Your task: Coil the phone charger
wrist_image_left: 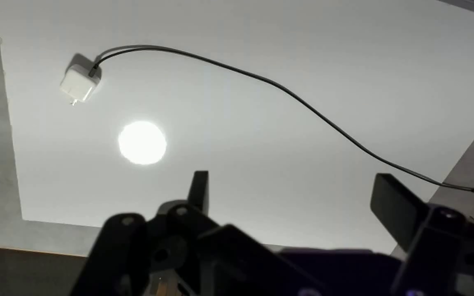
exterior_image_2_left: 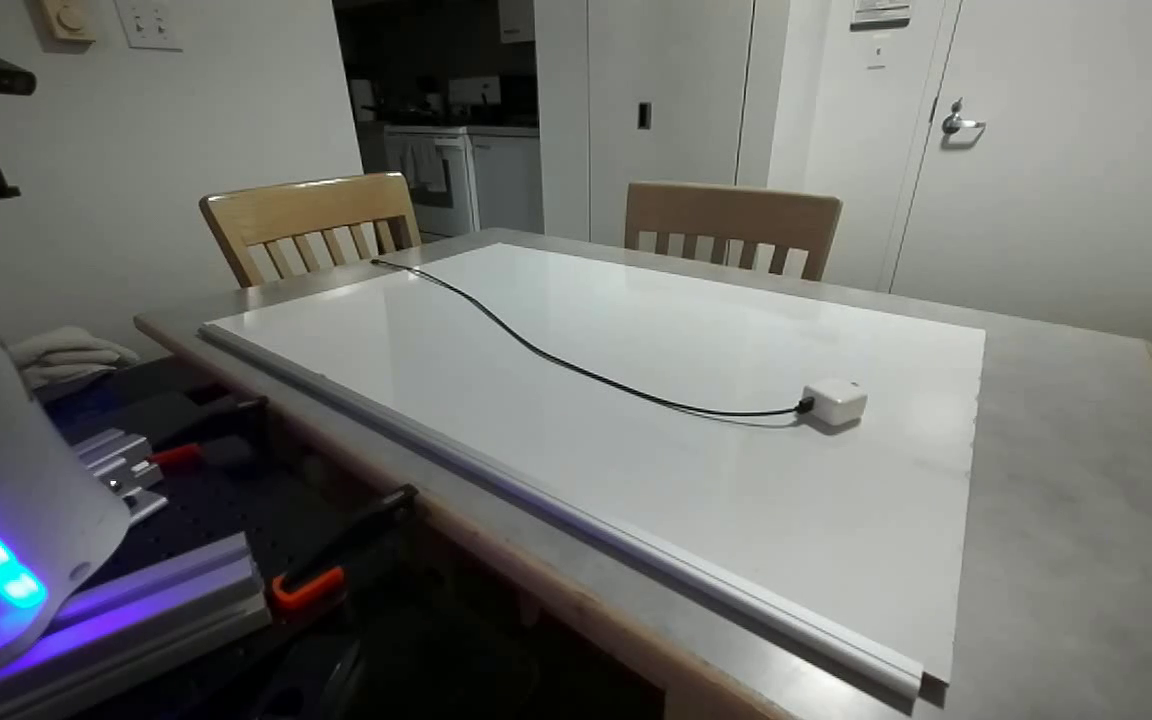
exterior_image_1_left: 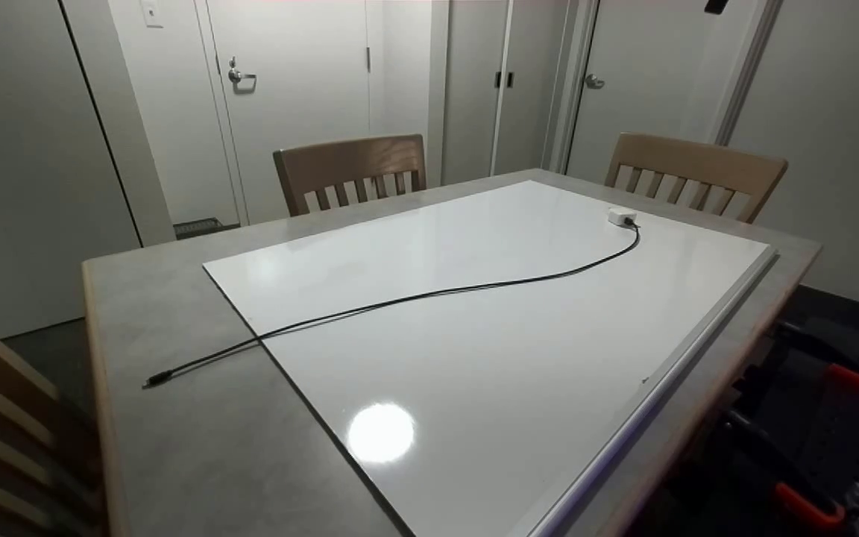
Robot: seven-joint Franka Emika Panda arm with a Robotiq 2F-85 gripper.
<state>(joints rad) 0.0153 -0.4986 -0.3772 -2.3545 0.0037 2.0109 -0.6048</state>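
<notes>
The phone charger's thin black cable (exterior_image_1_left: pixel 429 294) lies stretched out in a loose S across a white board, in both exterior views. One end is plugged into a white adapter block (exterior_image_2_left: pixel 836 401); the free plug (exterior_image_1_left: pixel 159 378) rests past the board's edge on the grey table. In the wrist view the cable (wrist_image_left: pixel 276 84) runs from the adapter (wrist_image_left: pixel 79 84) at upper left to its tip at far right. Over the board my gripper (wrist_image_left: pixel 292 173) stands wide open, with nothing between its fingers. Neither exterior view shows the gripper.
The white board (exterior_image_1_left: pixel 519 373) has a raised rail (exterior_image_2_left: pixel 576 520) along the side toward the robot base (exterior_image_2_left: pixel 26 450). Clamps with orange grips (exterior_image_2_left: pixel 308 592) sit by that table edge. Wooden chairs (exterior_image_1_left: pixel 355 160) stand around the table (exterior_image_1_left: pixel 198 462).
</notes>
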